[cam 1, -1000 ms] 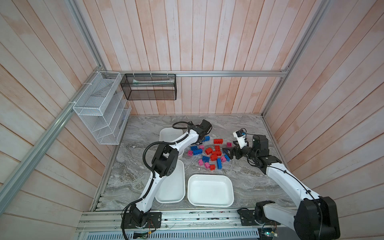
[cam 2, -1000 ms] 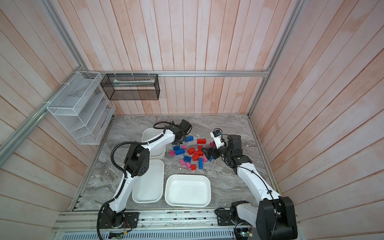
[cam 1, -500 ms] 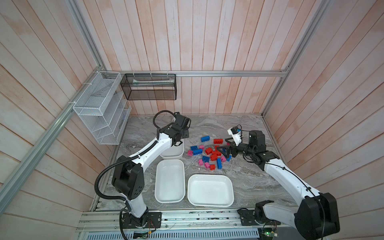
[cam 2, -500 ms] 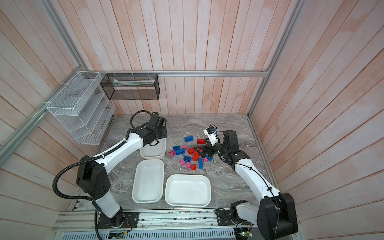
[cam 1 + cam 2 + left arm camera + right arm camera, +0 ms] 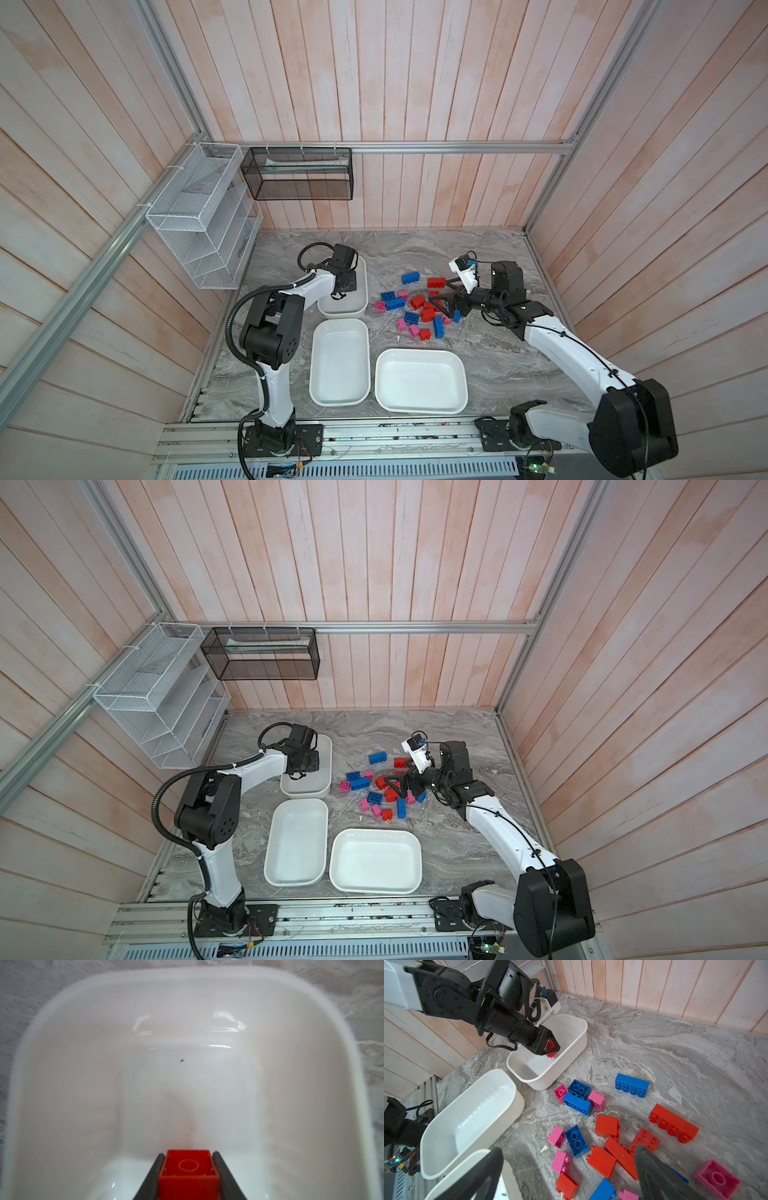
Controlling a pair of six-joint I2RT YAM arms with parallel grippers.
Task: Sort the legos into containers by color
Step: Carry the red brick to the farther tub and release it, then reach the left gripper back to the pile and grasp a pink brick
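Since a second ago the left arm has swung away from the brick pile to the far tub, and the right arm has pushed in over the pile.

The left gripper [image 5: 551, 1050] is clamped on a small red brick [image 5: 188, 1169], hollow underside toward its wrist camera, just above the floor of the far tub [image 5: 360, 309], which lies at about 10 o'clock from the pile. That tub holds nothing else. The middle tub [image 5: 340, 401] and the near tub [image 5: 419, 409], at about 7 and 6 o'clock from the pile, are both bare inside.

The right gripper [image 5: 442, 300] hangs with its jaws spread wide and nothing between them, over the pile's 3 o'clock side; one dark finger [image 5: 660, 1176] covers part of a blue brick. The legos [image 5: 415, 307] lie loose on the table [image 5: 478, 249], red, blue and pink mixed, some on their sides. A long blue brick [image 5: 632, 1085] sits apart at 12 o'clock.

The tubs are glossy white plastic with rounded corners and rolled rims; the table is grey veined marble. A white wire rack [image 5: 203, 216] and a black mesh basket [image 5: 297, 174] hang on the plank walls.
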